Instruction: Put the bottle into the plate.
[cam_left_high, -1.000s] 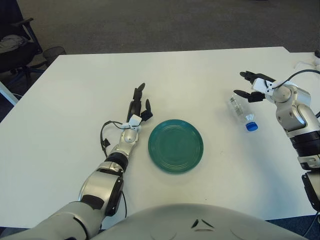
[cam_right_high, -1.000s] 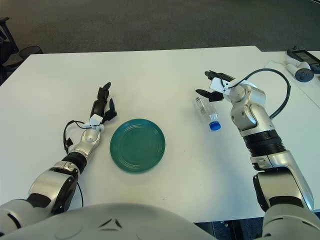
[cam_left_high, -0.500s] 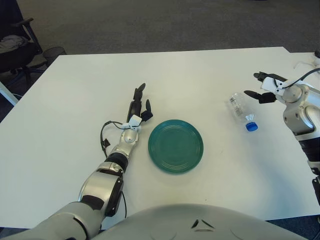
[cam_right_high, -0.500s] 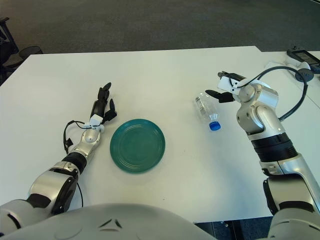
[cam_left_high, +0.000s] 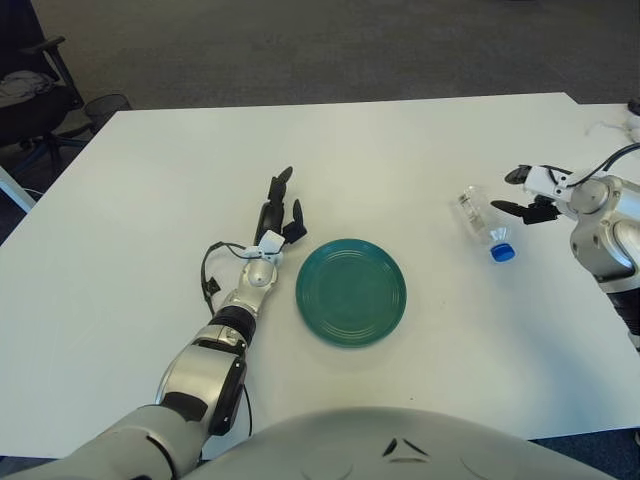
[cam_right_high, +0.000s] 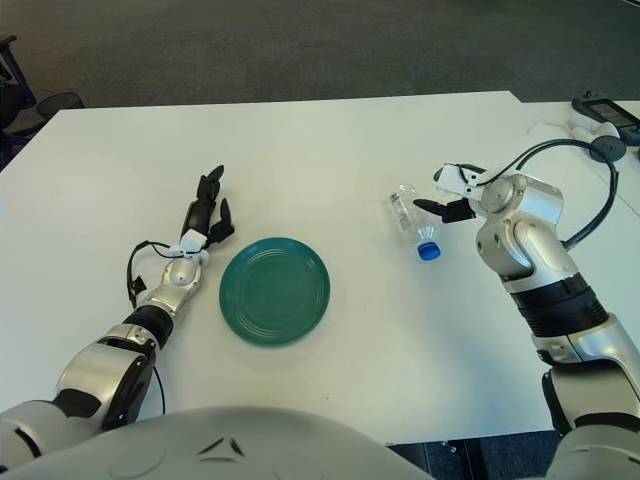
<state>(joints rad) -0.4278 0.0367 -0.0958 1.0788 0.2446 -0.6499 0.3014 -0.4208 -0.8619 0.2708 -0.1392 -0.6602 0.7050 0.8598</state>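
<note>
**Bottle lies off the plate, right hand beside it**

The clear bottle (cam_right_high: 411, 223) with a blue cap lies on its side on the white surface (cam_right_high: 330, 150), well to the right of the green plate (cam_right_high: 275, 290). The right hand (cam_right_high: 452, 195) shows just right of the bottle, fingers spread and holding nothing. The left hand (cam_right_high: 203, 215) shows just left of the plate, fingers extended and empty.

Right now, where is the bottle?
The bottle lies on the table, right of the green plate, just left of the open right hand.
</note>
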